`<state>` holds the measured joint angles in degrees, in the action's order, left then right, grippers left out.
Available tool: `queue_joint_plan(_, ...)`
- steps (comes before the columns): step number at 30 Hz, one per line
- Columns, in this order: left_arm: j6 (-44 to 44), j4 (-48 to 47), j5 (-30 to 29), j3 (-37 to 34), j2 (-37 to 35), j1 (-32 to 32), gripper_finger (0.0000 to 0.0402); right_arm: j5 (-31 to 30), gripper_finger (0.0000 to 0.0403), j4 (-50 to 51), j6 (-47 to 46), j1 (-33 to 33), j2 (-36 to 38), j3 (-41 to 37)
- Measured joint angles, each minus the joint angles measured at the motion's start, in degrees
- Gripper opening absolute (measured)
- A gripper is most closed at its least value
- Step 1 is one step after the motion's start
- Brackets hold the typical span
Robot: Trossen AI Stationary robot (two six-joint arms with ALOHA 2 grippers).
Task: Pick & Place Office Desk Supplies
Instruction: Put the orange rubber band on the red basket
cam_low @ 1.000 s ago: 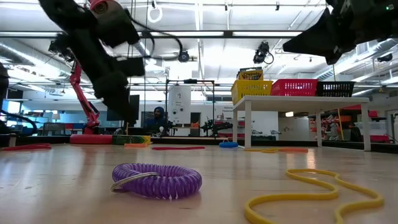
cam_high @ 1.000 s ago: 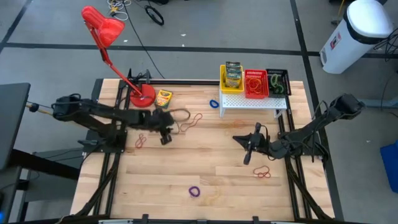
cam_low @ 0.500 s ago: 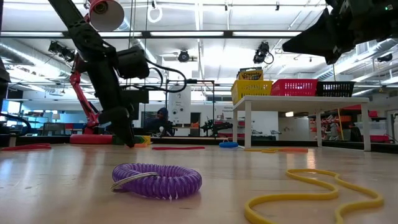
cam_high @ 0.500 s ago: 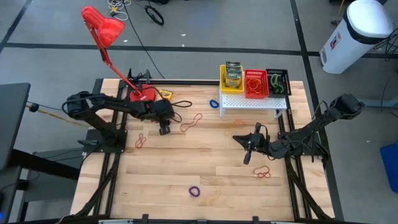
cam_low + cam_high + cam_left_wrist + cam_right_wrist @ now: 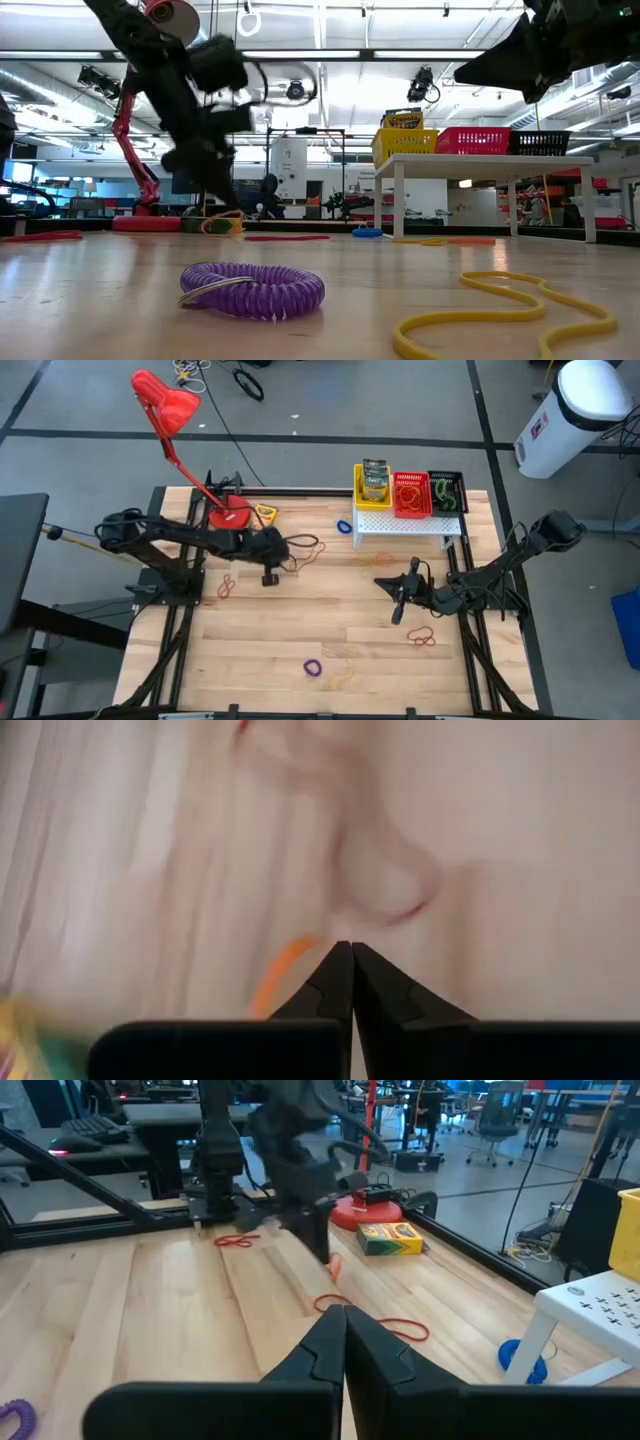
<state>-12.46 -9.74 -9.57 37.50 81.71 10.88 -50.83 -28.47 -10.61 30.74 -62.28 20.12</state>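
My left gripper [image 5: 284, 556] is shut, slanting down over the table's middle left, with its tips at an orange rubber band [image 5: 288, 963] that lies among loose loops [image 5: 305, 550]. My right gripper [image 5: 383, 582] hovers shut and empty right of centre. One crayon box [image 5: 263, 513] lies flat by the lamp base. Another stands in the yellow basket [image 5: 372, 482], beside the red basket [image 5: 411, 493] and the black basket [image 5: 447, 491], all on a white stand [image 5: 410, 525]. My left gripper's shut fingertips [image 5: 345, 955] meet one end of the orange rubber band [image 5: 300, 948], and the rest of the band runs off sideways on the table. The fingers slant down from the table's left. Blur hides whether the band is pinched or only touched.
A red desk lamp [image 5: 165, 405] stands on its base [image 5: 229, 515] at the far left. Loose bands lie about: red [image 5: 226, 587], blue [image 5: 344, 526], a purple coil [image 5: 252, 288], red ones [image 5: 421, 636] and a yellow one [image 5: 500, 305].
My left gripper first swung toward the far edge, close to the lamp base. It then came back toward the right and a little nearer, rolling as it went, down to the loose bands. My right arm has kept still.
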Motion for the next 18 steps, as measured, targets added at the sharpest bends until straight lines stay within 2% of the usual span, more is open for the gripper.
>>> queue_joint_plan(5, 1.31, 13.62, 6.12, 0.65, -0.34, -7.98, 0.0005, 1.54, 0.0009, 0.44, -2.33, -0.11, -0.59, 0.04)
queue_joint_plan(7, 1.36, 17.88, 6.09, 0.65, 0.14, -10.62, 0.0005, 2.6, 0.0009, 0.56, -2.48, -0.12, -1.33, 0.04)
queue_joint_plan(8, 1.18, 18.06, 4.07, 0.65, 0.15, -11.75, 0.0005, 2.8, 0.0009, 0.51, -2.49, -0.11, -1.82, 0.04)
queue_joint_plan(11, 0.84, 15.01, -8.49, 0.65, -0.15, -13.44, 0.0016, 2.84, 0.0009, 0.33, -2.58, -0.11, -2.88, 0.04)
queue_joint_plan(13, 1.57, 11.18, -12.91, 0.65, -0.63, -12.2, 0.0035, 2.84, 0.0009, -0.05, -2.58, -0.25, -3.48, 0.04)
queue_joint_plan(18, 5.15, 3.06, -6.14, 0.65, -0.68, -3.91, 0.009, 2.82, 0.0009, -0.57, -2.6, -1.06, -3.52, 0.07)
